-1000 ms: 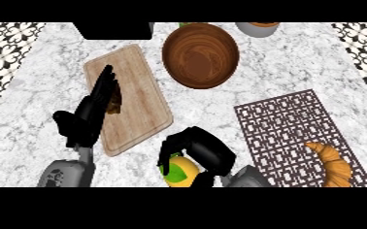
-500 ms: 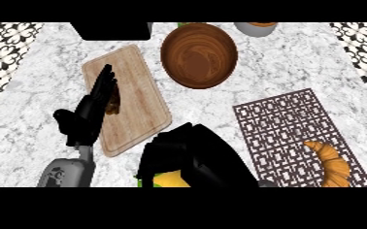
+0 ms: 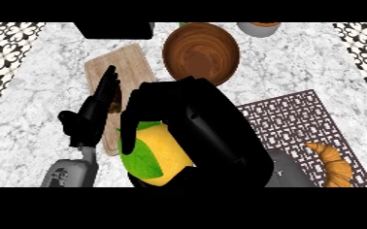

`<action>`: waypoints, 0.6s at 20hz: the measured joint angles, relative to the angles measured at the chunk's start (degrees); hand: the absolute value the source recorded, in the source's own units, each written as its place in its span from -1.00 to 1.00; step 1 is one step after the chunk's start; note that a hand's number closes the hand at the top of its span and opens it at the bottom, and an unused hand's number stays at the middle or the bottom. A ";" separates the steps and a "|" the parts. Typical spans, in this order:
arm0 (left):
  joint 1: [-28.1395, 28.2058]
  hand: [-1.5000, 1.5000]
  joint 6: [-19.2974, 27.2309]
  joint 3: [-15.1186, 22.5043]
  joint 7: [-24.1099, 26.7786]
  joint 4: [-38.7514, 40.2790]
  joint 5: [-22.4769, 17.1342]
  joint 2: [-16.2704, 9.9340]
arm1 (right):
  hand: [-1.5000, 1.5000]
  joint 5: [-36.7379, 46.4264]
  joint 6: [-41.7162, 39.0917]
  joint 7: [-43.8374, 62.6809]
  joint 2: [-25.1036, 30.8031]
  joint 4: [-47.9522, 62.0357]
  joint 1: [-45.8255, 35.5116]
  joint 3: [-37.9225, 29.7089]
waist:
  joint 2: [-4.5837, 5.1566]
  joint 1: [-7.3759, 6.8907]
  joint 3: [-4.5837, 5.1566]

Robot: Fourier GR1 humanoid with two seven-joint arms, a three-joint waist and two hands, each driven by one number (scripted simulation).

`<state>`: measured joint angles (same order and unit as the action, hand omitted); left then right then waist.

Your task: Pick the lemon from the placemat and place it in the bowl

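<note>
My right hand [image 3: 208, 126] fills the lower middle of the head view, raised close to the camera, its fingers curled round the yellow lemon [image 3: 166, 151] with its green leaf. The wooden bowl [image 3: 201, 53] stands on the counter beyond the hand, near the top, with nothing visible in it. The dark patterned placemat [image 3: 301, 116] lies at the right, partly hidden by the hand. My left hand [image 3: 93, 114] stays open at the left, fingers straight, over the edge of the cutting board.
A wooden cutting board [image 3: 125, 73] lies left of the bowl. A croissant [image 3: 333, 162] rests on the placemat's lower right. A black box [image 3: 114, 29] and a small cup [image 3: 259, 28] stand at the far edge.
My right hand has risen with the lemon and moved toward the bowl, growing much larger in view. The left hand has stayed still.
</note>
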<state>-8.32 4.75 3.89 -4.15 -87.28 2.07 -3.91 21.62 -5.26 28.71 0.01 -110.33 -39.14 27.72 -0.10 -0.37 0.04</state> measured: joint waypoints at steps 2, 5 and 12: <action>-0.25 0.00 0.11 -0.03 0.49 0.51 0.24 0.27 | 1.00 0.05 0.01 1.63 0.00 2.26 -3.53 -1.97 | 0.03 0.01 0.01; 0.15 0.00 -0.31 -0.30 0.54 0.00 0.08 0.04 | 1.00 -0.67 0.97 1.81 0.00 7.71 -7.58 -4.04 | 0.06 -0.14 0.00; -0.30 0.00 -0.71 -0.54 -0.07 -0.42 0.07 -0.15 | 1.00 6.57 2.10 -3.82 2.27 23.39 -14.31 -6.91 | 0.24 -0.43 0.01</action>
<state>-8.62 4.03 3.35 -4.22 -87.70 2.14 -4.06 28.19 -3.16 24.89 2.28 -86.94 -53.45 20.81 0.15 -0.80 0.04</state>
